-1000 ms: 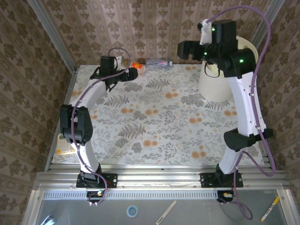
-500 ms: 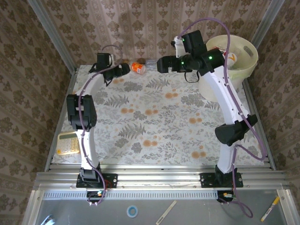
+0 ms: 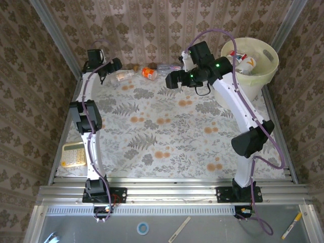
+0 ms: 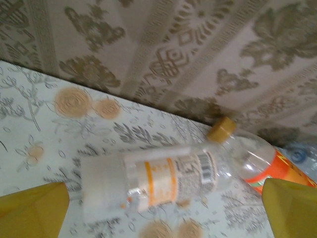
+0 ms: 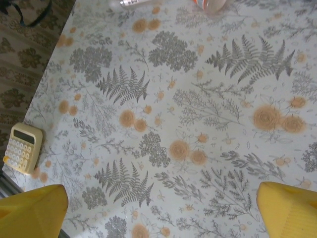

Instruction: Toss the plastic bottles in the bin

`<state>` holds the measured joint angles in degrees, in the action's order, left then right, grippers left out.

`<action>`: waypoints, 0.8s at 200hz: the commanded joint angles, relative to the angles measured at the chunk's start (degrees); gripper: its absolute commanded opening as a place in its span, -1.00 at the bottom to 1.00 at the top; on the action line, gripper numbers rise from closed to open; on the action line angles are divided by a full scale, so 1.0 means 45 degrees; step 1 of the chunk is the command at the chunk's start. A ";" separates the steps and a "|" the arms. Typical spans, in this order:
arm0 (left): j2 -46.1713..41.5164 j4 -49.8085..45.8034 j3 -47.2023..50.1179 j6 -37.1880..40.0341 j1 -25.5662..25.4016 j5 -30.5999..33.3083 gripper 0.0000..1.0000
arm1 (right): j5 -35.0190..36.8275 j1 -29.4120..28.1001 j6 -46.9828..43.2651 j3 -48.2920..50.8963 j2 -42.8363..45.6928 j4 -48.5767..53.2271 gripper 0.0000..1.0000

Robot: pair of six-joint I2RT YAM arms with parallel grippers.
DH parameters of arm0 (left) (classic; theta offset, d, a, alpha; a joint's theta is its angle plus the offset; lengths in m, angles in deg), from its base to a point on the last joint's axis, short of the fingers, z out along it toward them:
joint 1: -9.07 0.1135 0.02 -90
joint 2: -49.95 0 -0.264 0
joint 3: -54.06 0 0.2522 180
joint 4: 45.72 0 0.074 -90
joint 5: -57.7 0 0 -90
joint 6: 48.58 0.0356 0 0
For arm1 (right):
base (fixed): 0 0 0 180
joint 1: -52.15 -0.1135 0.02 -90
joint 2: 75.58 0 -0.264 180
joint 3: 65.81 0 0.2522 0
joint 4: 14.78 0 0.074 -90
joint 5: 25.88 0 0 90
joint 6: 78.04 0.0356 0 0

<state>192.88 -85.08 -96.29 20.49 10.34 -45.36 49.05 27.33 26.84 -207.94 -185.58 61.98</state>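
One table (image 3: 167, 147): covered by a floral cloth, with patterned walls close around it.
Bin (image 3: 276, 59): stands upright at the far right corner, pale liner folded over its rim; bottles with white and red labels (image 3: 242, 62) lie inside.
Right gripper (image 3: 172, 81): hangs above the far middle of the cloth, just left of the bin; jaws spread wide, nothing between them.
Left gripper (image 3: 112, 66): at the far left corner, near the wall; jaws released and wide apart, holding nothing.
Clear bottle (image 4: 153, 183): on its side on the cloth, white and orange label, just ahead of the left gripper, in line with the gap between its fingers (image 4: 32, 208).
Orange bottle (image 3: 149, 73): on its side by the far wall, just right of the clear bottle.
Third bottle (image 3: 169, 67): clear, against the far wall, beyond the right gripper.
Calculator (image 3: 73, 154): yellow, at the table's left edge, well apart from the bottles.
Tan cap (image 4: 221, 129): on the neck of the orange bottle, by the wall.
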 commanded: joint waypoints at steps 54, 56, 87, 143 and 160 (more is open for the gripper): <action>0.2438 -0.0489 -0.3141 0.0657 0.0226 -0.1681 0.99 | -0.0722 -0.0187 0.0200 -0.0026 -0.0087 -0.0113 0.98; 0.2451 -0.0459 -0.3142 0.0664 0.0239 -0.1740 1.00 | -0.0735 -0.0188 0.0198 -0.0026 -0.0078 -0.0114 0.98; 0.2688 -0.0824 -0.3393 0.0865 0.0263 -0.2092 1.00 | -0.0755 -0.0227 0.0137 -0.0027 -0.0011 -0.0073 0.98; 0.2810 -0.2139 -0.3383 0.2104 0.0056 -0.1640 1.00 | -0.0773 -0.0305 -0.0101 0.0260 0.0388 0.0016 0.99; 0.2856 -0.2697 -0.3396 0.2691 -0.0069 -0.1166 1.00 | -0.0797 -0.0326 -0.0122 0.0492 0.0589 -0.0093 0.99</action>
<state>203.98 -92.03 -109.76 27.23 10.74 -52.40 46.88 26.37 26.97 -207.31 -185.47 61.90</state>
